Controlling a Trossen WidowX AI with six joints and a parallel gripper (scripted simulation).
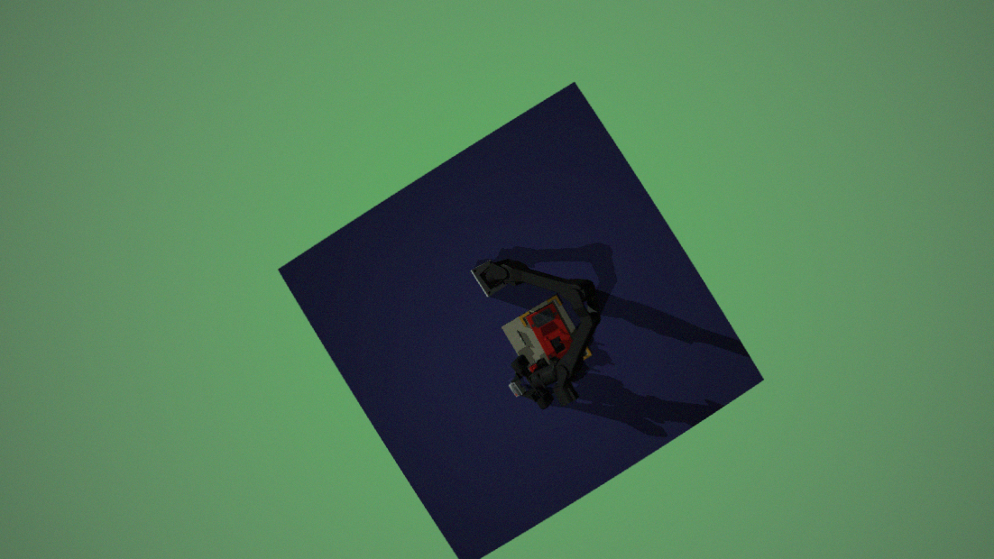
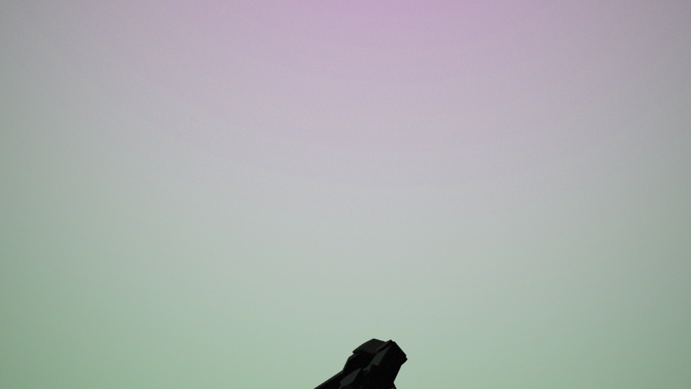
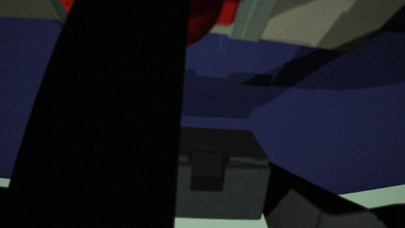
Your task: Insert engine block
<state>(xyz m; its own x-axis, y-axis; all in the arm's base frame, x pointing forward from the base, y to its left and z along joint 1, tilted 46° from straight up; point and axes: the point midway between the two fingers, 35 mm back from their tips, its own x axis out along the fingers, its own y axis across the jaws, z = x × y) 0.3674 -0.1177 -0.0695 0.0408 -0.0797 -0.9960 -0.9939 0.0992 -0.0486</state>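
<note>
The engine block [image 1: 515,389] [image 3: 243,191] is a grey box with a dark slot in the side facing the wrist camera. My gripper [image 1: 517,389] [image 3: 205,165] is shut on it. In the wrist view the right finger shows beside the block, and a wide black shape hides the left finger and the block's left part. The car body [image 1: 564,325] is red with dark recesses, just up and right of the gripper in the top view. Red parts also show at the top of the wrist view. The block is outside the car body; the rib cannot be made out.
A pale beige-grey structure [image 1: 515,335] [image 3: 313,26] with orange corners surrounds the red body. The dark arm [image 1: 548,279] [image 2: 374,362] curves around it from its base [image 1: 490,278]. All stand on a dark blue square surface [image 1: 389,291] [image 3: 350,129]. The near black shape [image 3: 110,110] blocks much of the wrist view.
</note>
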